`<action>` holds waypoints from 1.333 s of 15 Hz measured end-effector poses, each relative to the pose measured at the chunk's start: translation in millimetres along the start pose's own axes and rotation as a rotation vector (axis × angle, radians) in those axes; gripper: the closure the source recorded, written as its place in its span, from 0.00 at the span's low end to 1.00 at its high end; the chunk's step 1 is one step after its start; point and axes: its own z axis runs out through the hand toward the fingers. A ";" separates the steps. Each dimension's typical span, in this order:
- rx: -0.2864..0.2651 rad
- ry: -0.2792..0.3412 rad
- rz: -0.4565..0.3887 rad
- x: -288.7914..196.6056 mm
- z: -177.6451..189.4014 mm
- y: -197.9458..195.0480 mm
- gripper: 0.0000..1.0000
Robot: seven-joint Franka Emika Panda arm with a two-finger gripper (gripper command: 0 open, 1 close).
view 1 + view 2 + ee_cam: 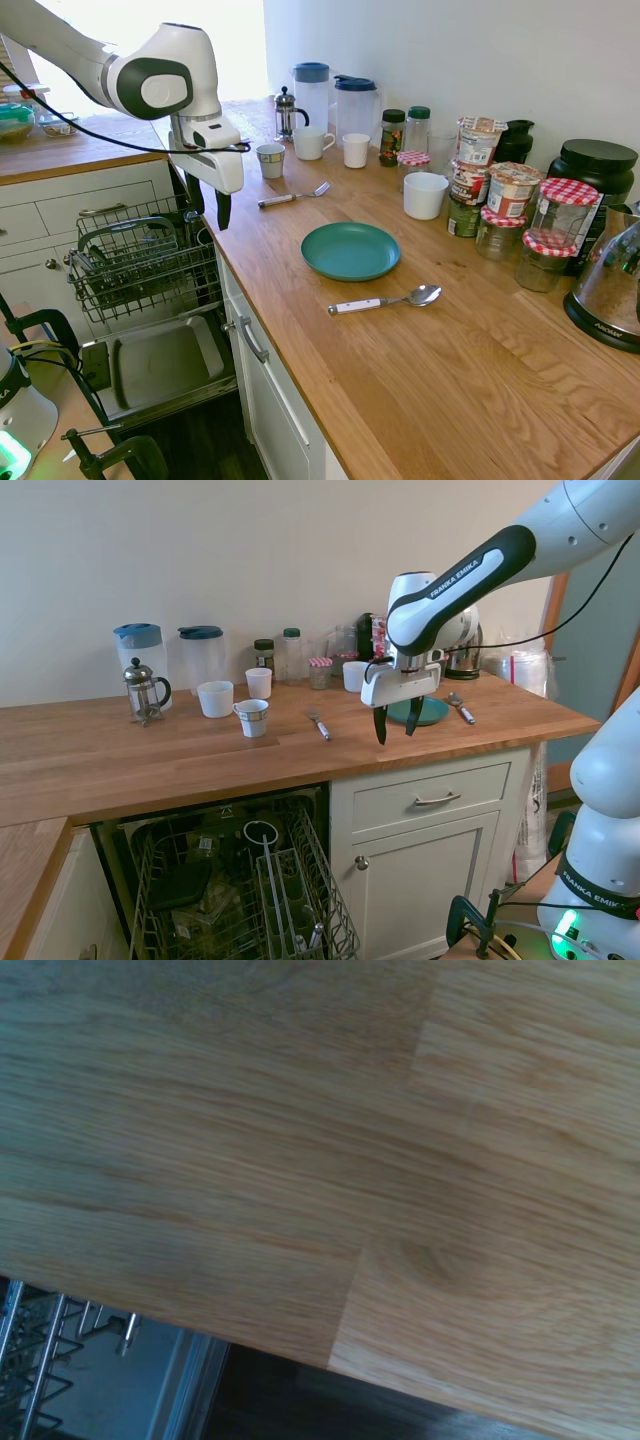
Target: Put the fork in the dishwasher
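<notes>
Hanging with fingers spread and empty above the counter's front edge, the gripper [396, 723] has the fork [319, 724] lying beside it and the dishwasher [240, 890] open below.

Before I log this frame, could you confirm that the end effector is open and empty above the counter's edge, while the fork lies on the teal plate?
Not quite: the fork lies on the bare counter, apart from the teal plate, as the first exterior view shows. The end effector is indeed open and empty above the counter's edge.
</notes>
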 end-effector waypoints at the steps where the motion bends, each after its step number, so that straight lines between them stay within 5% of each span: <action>1: -0.002 0.002 -0.002 0.1 0.4 0.0 0.00; 7: 0.078 0.052 0.036 3.7 -14.2 -24.0 0.00; 13: 0.189 0.156 0.152 4.4 3.2 -100.8 0.00; 20: 0.205 0.268 0.294 34.0 30.0 -156.4 0.00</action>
